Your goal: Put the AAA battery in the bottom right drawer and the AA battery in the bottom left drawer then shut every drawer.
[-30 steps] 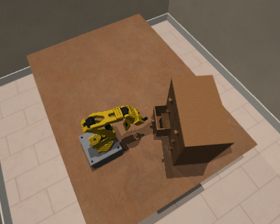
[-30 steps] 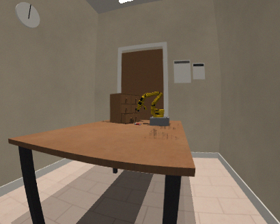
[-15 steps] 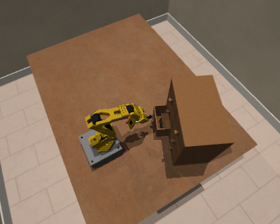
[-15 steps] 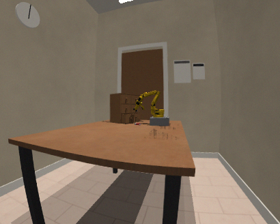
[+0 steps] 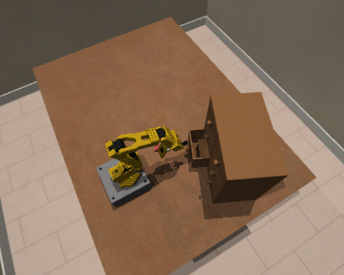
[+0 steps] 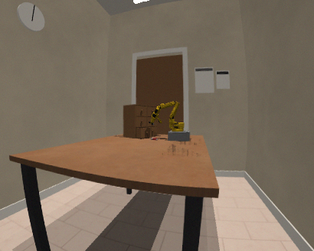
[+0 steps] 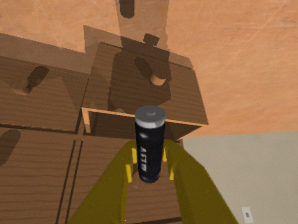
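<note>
— Where's the black cylindrical battery point(image 7: 149, 145)?
— Clamped in my yellow gripper point(image 7: 150, 167), long axis toward twelve o'clock, grey cap leading, over the open wooden drawer point(image 7: 145, 95).

The room has plain beige walls point(image 6: 78, 69) and a floor point(image 6: 235, 226) of pale tiles with a grey skirting point(image 6: 275, 208) along its edges. A brown door point(image 6: 158, 80) in a white frame stands in the far wall — two papers point(image 6: 204, 80) hang beside it. A round clock point(image 6: 31, 16) hangs high on the left wall. The wooden table point(image 6: 116, 164) stands on black legs point(image 6: 35, 210). A ceiling light point(image 6: 141, 1) glows overhead.
</note>
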Controlling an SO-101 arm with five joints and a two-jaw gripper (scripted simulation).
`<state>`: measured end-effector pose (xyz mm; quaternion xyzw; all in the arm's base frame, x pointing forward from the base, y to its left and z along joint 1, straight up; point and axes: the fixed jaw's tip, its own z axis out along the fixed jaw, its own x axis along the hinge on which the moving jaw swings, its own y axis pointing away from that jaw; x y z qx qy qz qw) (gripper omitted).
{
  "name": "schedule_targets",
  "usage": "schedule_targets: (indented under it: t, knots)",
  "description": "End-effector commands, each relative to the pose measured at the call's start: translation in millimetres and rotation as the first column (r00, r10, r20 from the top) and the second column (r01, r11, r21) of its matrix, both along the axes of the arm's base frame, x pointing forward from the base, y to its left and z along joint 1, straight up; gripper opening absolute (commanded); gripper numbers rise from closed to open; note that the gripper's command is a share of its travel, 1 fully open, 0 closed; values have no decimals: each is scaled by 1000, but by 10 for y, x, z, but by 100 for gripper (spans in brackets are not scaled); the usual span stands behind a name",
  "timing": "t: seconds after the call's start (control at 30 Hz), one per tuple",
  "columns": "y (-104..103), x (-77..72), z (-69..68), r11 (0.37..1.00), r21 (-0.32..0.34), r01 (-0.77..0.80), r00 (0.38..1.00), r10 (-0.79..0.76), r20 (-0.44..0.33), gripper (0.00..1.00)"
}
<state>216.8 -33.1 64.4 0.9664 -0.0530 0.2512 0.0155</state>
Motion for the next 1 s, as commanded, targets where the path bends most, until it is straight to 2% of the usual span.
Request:
schedule_targets:
  t: [0.0, 0.97]
  knots:
    - [-22, 34, 28, 1000, 3, 15, 1000, -15, 18, 0]
    - [-45, 68, 48, 1000, 3, 23, 1000, -23, 18, 0]
